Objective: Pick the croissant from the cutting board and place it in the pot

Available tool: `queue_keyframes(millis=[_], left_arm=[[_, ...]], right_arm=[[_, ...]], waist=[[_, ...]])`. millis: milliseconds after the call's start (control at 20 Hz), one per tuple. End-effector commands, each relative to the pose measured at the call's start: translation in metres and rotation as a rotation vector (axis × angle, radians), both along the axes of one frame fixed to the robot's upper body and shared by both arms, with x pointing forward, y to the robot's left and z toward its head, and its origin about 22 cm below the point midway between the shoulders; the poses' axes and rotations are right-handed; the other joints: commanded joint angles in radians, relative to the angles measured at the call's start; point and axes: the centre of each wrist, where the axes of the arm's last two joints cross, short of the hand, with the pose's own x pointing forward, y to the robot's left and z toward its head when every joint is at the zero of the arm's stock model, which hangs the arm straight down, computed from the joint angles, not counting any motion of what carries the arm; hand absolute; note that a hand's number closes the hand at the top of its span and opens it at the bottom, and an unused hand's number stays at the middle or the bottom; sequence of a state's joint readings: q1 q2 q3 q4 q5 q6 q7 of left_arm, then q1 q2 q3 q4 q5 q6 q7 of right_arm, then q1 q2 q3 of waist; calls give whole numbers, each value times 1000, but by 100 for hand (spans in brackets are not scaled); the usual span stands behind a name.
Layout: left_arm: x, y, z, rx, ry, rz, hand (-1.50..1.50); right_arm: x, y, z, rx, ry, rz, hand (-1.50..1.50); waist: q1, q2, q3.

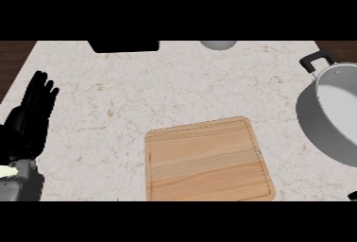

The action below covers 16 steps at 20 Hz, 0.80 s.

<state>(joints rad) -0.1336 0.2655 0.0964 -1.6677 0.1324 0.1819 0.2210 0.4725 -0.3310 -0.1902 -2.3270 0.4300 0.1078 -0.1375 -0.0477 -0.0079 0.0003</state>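
Observation:
The wooden cutting board (206,160) lies bare at the lower middle of the counter; no croissant shows on it or anywhere else in the head view. The grey pot (315,124), with a black handle (315,60), stands at the right edge, partly cut off; the part of its inside that I can see holds nothing. My left hand (31,113) rests open at the left edge, fingers straight and pointing up, far from the board. A small dark sliver (352,194) at the lower right corner may be part of my right hand.
A black object (124,46) sits at the counter's far edge, with a grey rounded object (218,45) to its right. Pale marbled counter (174,90) stretches between the board and the far edge. Dark floor shows past the counter's left and right corners.

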Motion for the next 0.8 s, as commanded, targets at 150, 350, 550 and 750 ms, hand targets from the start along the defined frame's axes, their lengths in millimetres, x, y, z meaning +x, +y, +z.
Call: queue_keyframes(millis=[150, 350, 550, 750], left_arm=[[-2, -8, 4, 5, -15, -57, 0], [29, -15, 7, 3, -31, -46, 0], [26, -21, 23, -4, -24, -59, 0], [14, -14, 12, 11, -32, -56, 0]], right_arm=[[0, -62, 38, 133, -8, -78, 150], [39, -78, 28, 140, 0, -128, 150], [66, -114, 19, 157, 14, -171, 150], [86, -132, -6, 104, -32, -187, 150]], waist=[[42, 6, 0], [46, 9, 0], [52, 9, 0], [61, 11, 1]])
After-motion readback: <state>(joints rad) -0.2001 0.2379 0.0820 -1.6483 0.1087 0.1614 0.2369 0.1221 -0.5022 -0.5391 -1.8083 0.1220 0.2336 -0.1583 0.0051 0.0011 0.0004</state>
